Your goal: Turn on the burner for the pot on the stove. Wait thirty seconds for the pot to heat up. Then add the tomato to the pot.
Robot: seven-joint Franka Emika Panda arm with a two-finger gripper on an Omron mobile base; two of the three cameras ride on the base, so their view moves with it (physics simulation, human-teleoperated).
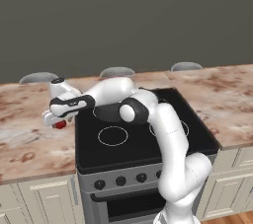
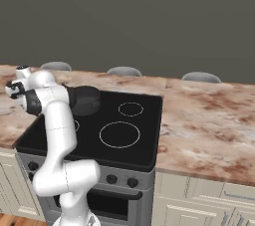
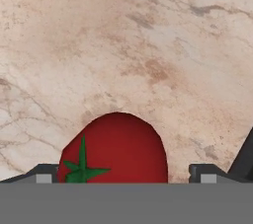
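Arm [image 1: 168,129] outstretched left, fingers [image 3: 44,173] apart

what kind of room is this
A rendered home kitchen, it seems: a stove with a black glass top and front knobs, marble-look counter over cream cabinets, and a pot on the stove.

- The left base view looks forward and down from behind the arm's left side, onto the stove [image 1: 143,144] and the marble counter [image 1: 29,119].
- The right base view covers the same stove [image 2: 99,135] and counter [image 2: 209,120] — from the arm's right.
- The hand view sits very close above the counter [image 3: 138,45] — the tomato [image 3: 116,149] looms large at its bottom edge.
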